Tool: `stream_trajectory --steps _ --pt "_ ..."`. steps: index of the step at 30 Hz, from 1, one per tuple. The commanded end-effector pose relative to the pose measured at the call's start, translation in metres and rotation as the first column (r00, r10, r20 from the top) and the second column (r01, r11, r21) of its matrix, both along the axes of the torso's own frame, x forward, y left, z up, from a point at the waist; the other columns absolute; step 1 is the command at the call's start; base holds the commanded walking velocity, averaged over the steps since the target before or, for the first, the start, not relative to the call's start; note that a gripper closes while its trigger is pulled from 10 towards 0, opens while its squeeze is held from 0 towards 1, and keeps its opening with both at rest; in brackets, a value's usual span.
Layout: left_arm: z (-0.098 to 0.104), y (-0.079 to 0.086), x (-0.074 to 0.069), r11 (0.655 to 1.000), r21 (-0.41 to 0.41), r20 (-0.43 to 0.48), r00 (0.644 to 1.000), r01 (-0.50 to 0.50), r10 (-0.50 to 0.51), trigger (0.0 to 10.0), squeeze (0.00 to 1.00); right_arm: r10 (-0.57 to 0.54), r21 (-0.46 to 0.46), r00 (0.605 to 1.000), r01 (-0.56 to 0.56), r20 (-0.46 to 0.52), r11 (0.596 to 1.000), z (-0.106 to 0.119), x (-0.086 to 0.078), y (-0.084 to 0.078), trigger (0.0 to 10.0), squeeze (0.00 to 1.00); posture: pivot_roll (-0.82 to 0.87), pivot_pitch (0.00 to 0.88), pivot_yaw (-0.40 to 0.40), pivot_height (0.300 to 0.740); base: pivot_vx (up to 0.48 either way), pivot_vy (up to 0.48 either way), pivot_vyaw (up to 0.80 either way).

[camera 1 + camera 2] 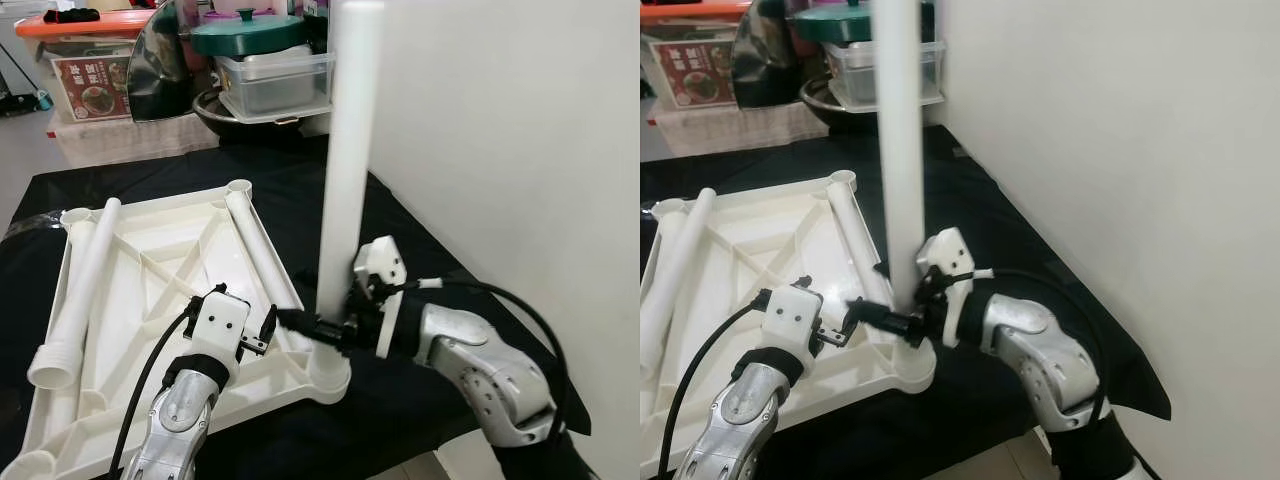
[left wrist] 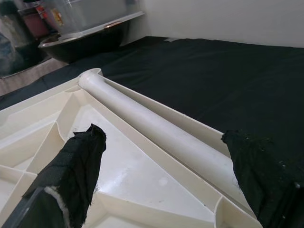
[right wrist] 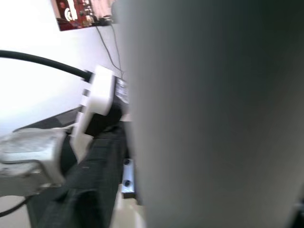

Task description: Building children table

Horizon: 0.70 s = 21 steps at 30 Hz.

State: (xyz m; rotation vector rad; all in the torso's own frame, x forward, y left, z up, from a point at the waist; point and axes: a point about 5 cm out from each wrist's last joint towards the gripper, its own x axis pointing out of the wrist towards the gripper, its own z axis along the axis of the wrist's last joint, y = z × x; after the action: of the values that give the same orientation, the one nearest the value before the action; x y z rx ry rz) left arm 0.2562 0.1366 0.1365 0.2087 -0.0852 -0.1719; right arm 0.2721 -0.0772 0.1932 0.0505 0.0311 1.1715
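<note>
On our left a loose white leg [image 1: 80, 300] lies along the left side of the upturned white tabletop [image 1: 150, 290], which rests flat on the black-covered counter [image 1: 420, 250]. A second leg [image 1: 262, 250] lies along the tabletop's right rim, its far end by the far-right corner socket.

Our left hand [image 1: 262, 333] hovers over the near-right part of the tabletop, just left of the standing leg. In the left wrist view its two padded fingers [image 2: 71, 175] are spread wide with nothing between them, and the lying leg and the ribbed underside show in the gap.

Next comes the upright leg [image 1: 345, 160], a tall white tube standing in the near-right corner socket [image 1: 330, 380] of the tabletop. Our right hand [image 1: 330, 328] reaches in from the right and is closed around this leg low down, just above the socket; in the right wrist view the tube sits right against the camera.

The tabletop's near-right corner lies close to the near edge of the counter, and dark cloth runs on to the right of it as far as the pale wall [image 1: 520, 150]. That wall stands just beside our right arm, so room is tight on that side. The far edge of the counter is crowded with plastic boxes [image 1: 275, 80], a green lid [image 1: 245, 32] and a dark pan [image 1: 230, 115], well apart from the tabletop
</note>
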Motion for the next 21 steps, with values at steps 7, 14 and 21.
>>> stream_trajectory --steps 7,14,21 --pt "-0.003 0.000 -0.001 1.000 0.014 -0.006 1.000 -0.004 0.004 10.0 0.00 -0.544 -0.160 0.830 0.525 -0.124 0.836 -0.040 0.047 -0.024 0.0 0.00 0.10 0.000 -0.049 0.740 0.000 0.000 0.00" --pt "-0.004 -0.001 -0.002 1.000 0.013 -0.008 1.000 0.002 -0.002 10.0 0.00 -0.909 -0.283 0.408 0.865 -0.086 0.415 -0.060 0.048 -0.072 0.0 0.00 0.09 0.000 -0.042 0.740 0.000 0.000 0.00" --pt "-0.005 -0.001 -0.002 1.000 0.015 -0.012 1.000 0.006 -0.006 10.0 0.00 -0.780 -0.144 0.606 0.767 -0.152 0.625 -0.043 0.041 -0.021 10.0 1.00 0.09 0.000 -0.037 0.740 0.000 0.000 0.00"
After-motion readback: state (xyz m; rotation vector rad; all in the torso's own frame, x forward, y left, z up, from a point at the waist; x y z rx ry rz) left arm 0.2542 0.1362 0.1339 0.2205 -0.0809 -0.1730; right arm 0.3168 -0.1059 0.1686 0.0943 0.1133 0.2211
